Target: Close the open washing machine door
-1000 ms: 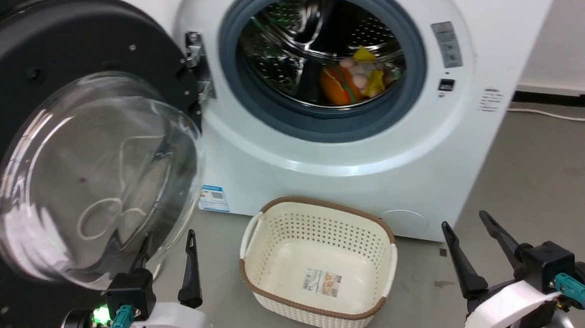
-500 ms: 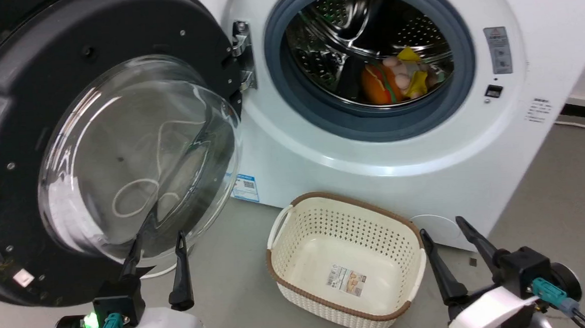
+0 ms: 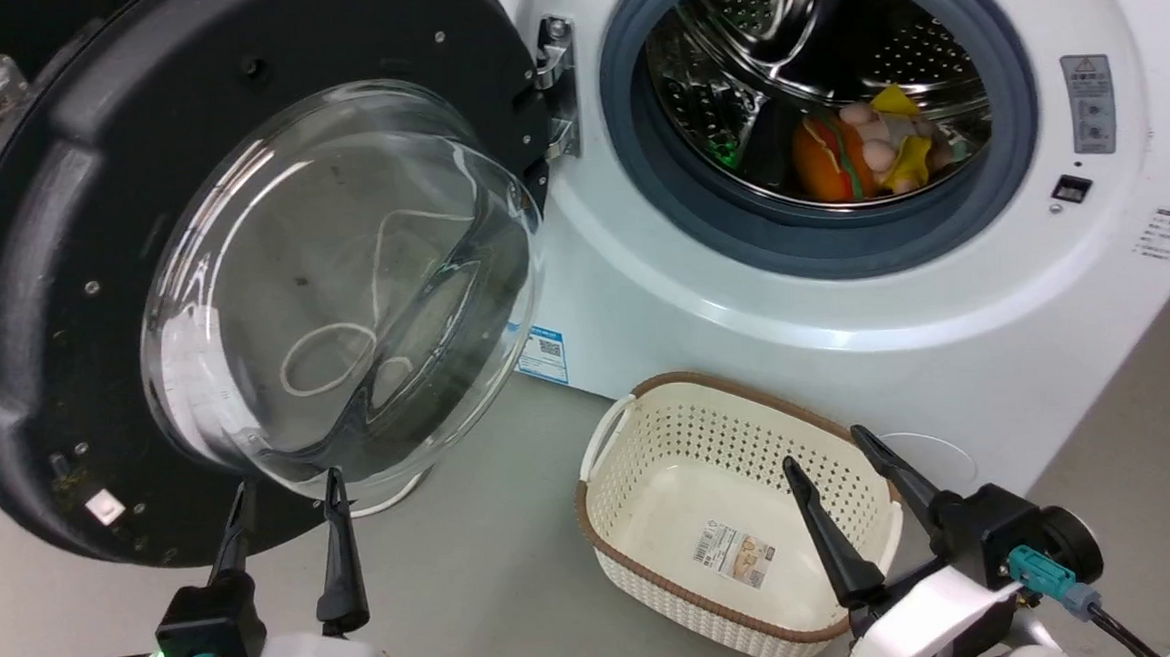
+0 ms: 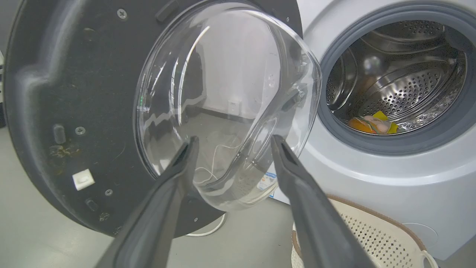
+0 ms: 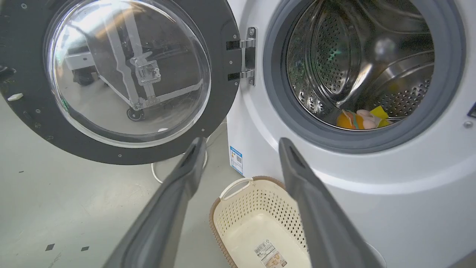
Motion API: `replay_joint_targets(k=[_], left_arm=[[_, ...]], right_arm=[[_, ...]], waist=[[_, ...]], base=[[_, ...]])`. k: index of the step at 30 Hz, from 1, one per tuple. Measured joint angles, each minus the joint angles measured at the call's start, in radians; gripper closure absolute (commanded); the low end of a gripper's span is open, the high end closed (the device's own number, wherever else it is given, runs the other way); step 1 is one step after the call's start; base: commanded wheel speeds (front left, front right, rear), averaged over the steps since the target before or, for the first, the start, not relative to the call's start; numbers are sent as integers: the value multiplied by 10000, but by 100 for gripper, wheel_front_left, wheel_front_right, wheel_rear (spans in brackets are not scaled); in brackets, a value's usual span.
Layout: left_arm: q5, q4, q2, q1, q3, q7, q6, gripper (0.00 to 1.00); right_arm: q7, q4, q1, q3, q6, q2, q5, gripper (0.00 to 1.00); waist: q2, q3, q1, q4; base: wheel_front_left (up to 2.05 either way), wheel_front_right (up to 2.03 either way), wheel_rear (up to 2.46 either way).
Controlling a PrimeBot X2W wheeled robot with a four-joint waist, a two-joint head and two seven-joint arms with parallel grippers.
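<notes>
The washing machine door (image 3: 60, 246), black with a bulging glass bowl, stands wide open on its metal hinge (image 3: 554, 80) to the left of the white washing machine (image 3: 745, 330). My left gripper (image 3: 289, 479) is open just below the glass bowl and touches nothing. In the left wrist view the same gripper (image 4: 235, 138) points at the bowl of the door (image 4: 74, 93). My right gripper (image 3: 824, 446) is open above the basket, apart from the machine. The right wrist view has that gripper (image 5: 242, 140) facing door (image 5: 126, 70) and machine (image 5: 372, 193).
A cream perforated basket (image 3: 671, 434) stands on the grey floor in front of the machine, between my two grippers. Soft toys (image 3: 856, 149) lie inside the steel drum. A white cable (image 5: 156, 175) runs on the floor under the door.
The head camera has swung left, so the whole scene sits further right in the picture. The door stays wide open and both grippers stay open.
</notes>
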Motion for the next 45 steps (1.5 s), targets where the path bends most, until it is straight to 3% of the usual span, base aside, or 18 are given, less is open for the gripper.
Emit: replay_joint_targets(k=[27,28,29,30,34,39,45], left_arm=[[-288,-209,2,286,230,-554,107,0],[-353,-171,2,314,213,-619,90,13],[-353,-171,2,314,213,-619,90,51],[-391,-161,0,334,213,-642,19,100],[-506,-447,-2,330,351,-715,-146,100],[-265,-1430,19,-79,1095,-851,-855,100],[-464,-2054,313,-1111,1919,-965,-1327,100]], right_arm=[[-546,568,-79,571,0,15,326,0],[-594,606,-79,577,0,15,347,0],[-594,606,-79,577,0,15,347,0],[-660,629,-78,589,0,17,351,0],[-717,637,-76,593,0,19,403,0],[-844,642,-72,543,0,23,384,0],[-909,635,-71,293,0,27,201,0]], waist=[[0,-28,0,1131],[0,-5,0,1226],[0,-5,0,1226],[0,19,-1,1323],[0,60,0,1473],[0,304,-1,1731],[0,598,0,1931]], base=[[0,0,0],[0,0,0],[0,0,0],[0,0,0],[0,0,0],[0,0,0],[0,0,0]])
